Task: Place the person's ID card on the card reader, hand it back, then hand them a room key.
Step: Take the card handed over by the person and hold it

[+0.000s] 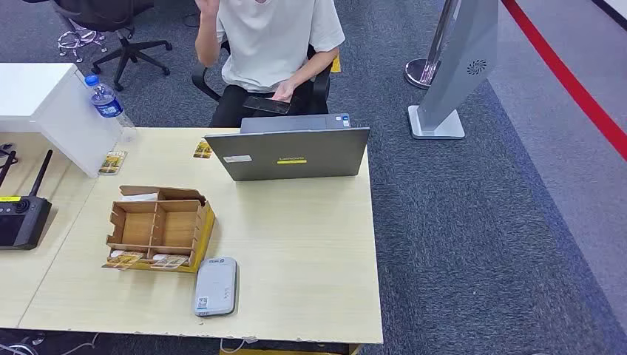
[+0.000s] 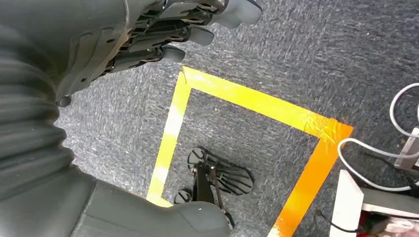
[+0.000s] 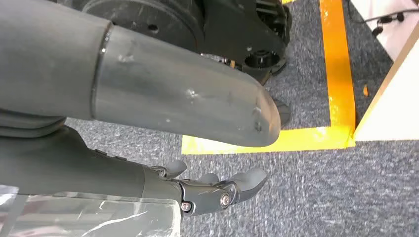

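On the pale wood-grain table (image 1: 310, 251) we find a flat, rounded-corner grey card reader (image 1: 216, 286) lying near the front edge, just beside a compartmented wooden organizer (image 1: 157, 225) with thin partition walls; small cards (image 1: 148, 259) rest along its front lip. A grey laptop (image 1: 296, 151) stands open at the far edge, its lid back toward us. Behind it a person (image 1: 270, 44) sits in a chair holding a dark, flat rectangular object (image 1: 267, 104) in one hand; we cannot tell whether it is the ID card. A clear plastic water bottle (image 1: 106, 100) with a blue cap stands upright beside a white box (image 1: 44, 103). Both arms hang over coarse grey carpet marked with glossy yellow tape (image 2: 247, 98). Our left hand (image 2: 163, 34) holds nothing, its fingers extended and slightly apart. Our right hand (image 3: 212, 190) likewise holds nothing, with its thick smooth thumb apart from the loosely extended fingers.
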Tool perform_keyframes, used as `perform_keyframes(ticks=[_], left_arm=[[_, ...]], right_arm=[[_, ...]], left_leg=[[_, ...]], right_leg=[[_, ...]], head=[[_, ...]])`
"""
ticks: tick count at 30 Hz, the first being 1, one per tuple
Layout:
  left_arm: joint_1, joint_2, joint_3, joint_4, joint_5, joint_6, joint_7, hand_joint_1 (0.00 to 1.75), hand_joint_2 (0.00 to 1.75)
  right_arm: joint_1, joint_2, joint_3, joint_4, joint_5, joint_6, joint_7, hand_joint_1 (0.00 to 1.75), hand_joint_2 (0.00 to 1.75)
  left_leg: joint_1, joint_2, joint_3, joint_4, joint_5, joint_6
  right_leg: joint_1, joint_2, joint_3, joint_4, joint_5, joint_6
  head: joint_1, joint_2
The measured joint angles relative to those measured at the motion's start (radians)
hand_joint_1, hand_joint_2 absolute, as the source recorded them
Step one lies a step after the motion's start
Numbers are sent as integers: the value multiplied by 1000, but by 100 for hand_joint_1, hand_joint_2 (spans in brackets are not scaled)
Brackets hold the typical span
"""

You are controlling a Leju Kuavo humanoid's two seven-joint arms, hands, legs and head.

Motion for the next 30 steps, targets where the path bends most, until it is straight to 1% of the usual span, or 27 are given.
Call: perform_keyframes(ticks=[2,8,12,20,24,30], left_arm=[[-6,0,29,-3,15,-3,-11,0,175],[-39,4,196,-33,128,-31,-86,0,175],[-50,-1,280,-93,215,-50,-123,0,175],[-57,-28,376,-298,383,-36,-132,0,175],[-58,-44,415,-415,468,-34,-149,0,175],[-62,-69,439,-622,562,-41,-180,0,175]], right_arm=[[-4,-1,-6,3,0,-2,-1,0,0],[-26,-9,-42,18,14,-16,-12,0,0],[-37,-13,-65,28,25,-25,-15,0,0],[-51,-18,-103,38,55,-39,-18,0,0],[-56,-20,-126,45,72,-43,-19,0,0],[-61,-23,-155,55,98,-53,-24,0,0]], left_leg=[[0,0,0,0,0,0],[0,0,0,0,0,0],[0,0,0,0,0,0],[0,0,0,0,0,0],[0,0,0,0,0,0],[0,0,0,0,0,0]], right_leg=[[0,0,0,0,0,0],[0,0,0,0,0,0],[0,0,0,0,0,0],[0,0,0,0,0,0],[0,0,0,0,0,0],[0,0,0,0,0,0]], head=[[0,0],[0,0],[0,0],[0,0],[0,0],[0,0]])
